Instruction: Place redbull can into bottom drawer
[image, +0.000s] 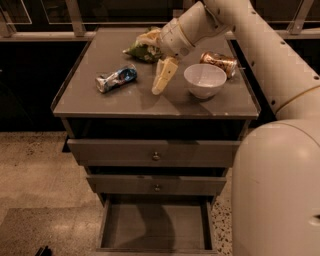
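The redbull can (116, 78), blue and silver with dented sides, lies on its side on the left part of the cabinet top (125, 102). My gripper (159, 86) hangs just above the cabinet top, to the right of the can and apart from it, with nothing visibly in it. The bottom drawer (150, 226) is pulled open below, and its flat floor is bare.
A white bowl (205, 80) stands right of the gripper. A gold-brown can (219, 62) lies behind the bowl. A green bag (142, 49) lies at the back, behind the wrist. Two knobbed drawers (156, 156) sit above the bottom one. My arm and body (275, 190) fill the right side.
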